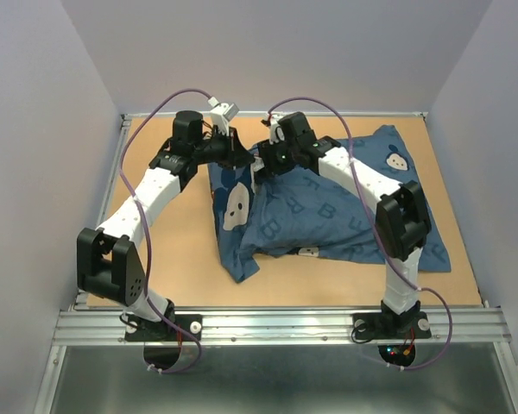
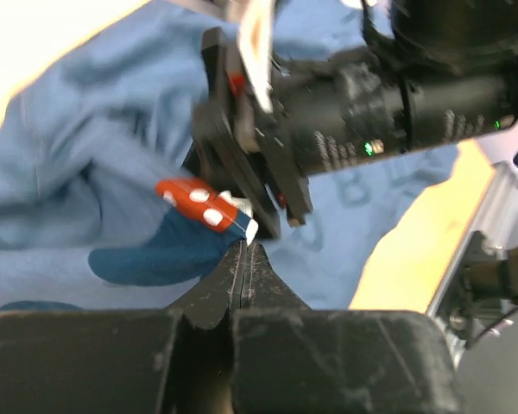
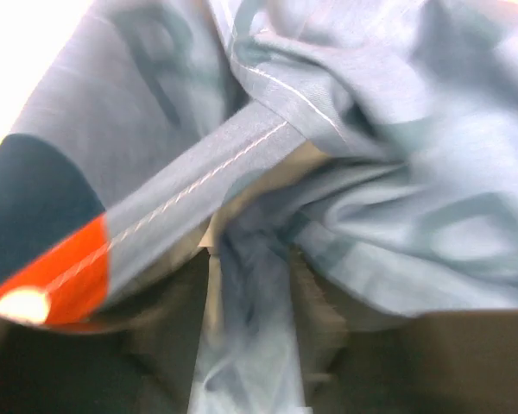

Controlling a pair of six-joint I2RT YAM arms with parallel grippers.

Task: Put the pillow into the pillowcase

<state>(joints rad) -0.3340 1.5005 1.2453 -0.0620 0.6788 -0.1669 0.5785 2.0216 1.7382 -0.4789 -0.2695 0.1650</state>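
Pillowcase (image 1: pixel 328 207) — one — in two claws (image 2: pixel 244 252) (image 3: pixel 246 285)

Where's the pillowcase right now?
Top view: the pillowcase lies bunched on the table, centre to right; the left hand and right hand meet at its far-left corner.

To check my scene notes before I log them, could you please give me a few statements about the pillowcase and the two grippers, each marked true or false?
1. The pillowcase lies on the wooden table. True.
2. The right gripper is open and clear of fabric. False: it is shut on a fold of the pillowcase.
3. Both grippers are at the pillowcase's far left end. True.
4. The pillowcase is plain red. False: it is blue with pale letters.
5. The left gripper has its fingers spread wide. False: they are pressed together, apparently pinching the pillowcase's edge.
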